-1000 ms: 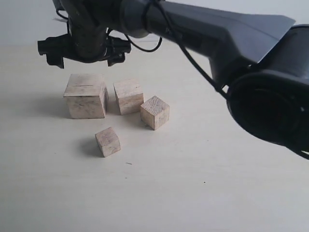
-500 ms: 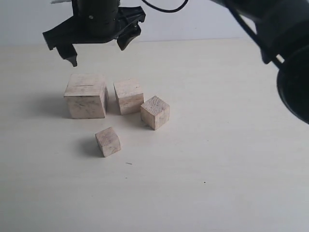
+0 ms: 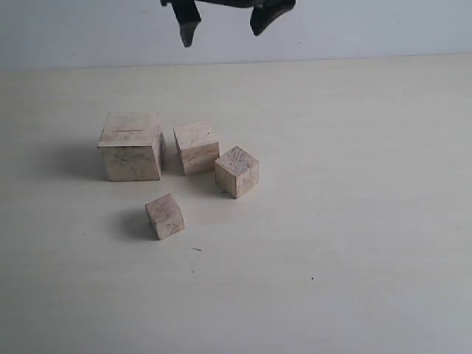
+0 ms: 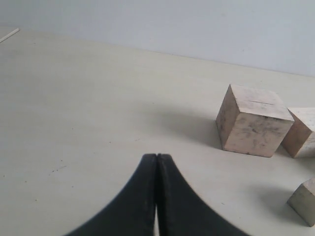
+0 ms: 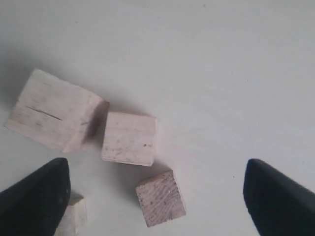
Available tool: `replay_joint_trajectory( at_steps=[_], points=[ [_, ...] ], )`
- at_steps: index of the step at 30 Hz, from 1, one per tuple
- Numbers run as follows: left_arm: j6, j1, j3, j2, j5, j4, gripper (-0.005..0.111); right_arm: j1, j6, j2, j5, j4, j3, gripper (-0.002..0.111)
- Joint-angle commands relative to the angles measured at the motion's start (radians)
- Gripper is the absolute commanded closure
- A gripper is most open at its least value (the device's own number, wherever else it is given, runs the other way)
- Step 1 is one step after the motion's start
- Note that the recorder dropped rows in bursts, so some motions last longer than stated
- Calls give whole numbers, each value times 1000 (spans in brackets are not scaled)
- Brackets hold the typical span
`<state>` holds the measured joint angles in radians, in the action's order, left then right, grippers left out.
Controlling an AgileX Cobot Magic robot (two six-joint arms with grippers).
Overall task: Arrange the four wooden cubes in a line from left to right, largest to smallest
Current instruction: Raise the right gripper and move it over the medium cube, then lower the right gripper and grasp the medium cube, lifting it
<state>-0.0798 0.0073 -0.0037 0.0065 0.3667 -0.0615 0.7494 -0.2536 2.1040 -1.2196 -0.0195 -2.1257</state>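
Above the cubes, right claw is cropped.

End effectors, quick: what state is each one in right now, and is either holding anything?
Left end effector: closed, holding nothing.
Right end effector: open, holding nothing.

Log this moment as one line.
left end effector: shut; right end effector: open, empty, high; largest cube, second cube, third cube: roughly rowed; smallest cube: in front, unplaced

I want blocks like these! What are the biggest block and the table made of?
The biggest block looks like bare pale wood: faint grain, dark smudges, no paint or shine. The table seems a smooth matte cream board, maybe laminate.
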Motion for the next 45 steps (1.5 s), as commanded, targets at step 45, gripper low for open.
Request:
replay_joint_trajectory(
  at_steps=[45],
  points=[
    [3, 2, 4, -7, -6, -5, 107, 7, 157, 323, 205, 200, 82, 20]
  ],
)
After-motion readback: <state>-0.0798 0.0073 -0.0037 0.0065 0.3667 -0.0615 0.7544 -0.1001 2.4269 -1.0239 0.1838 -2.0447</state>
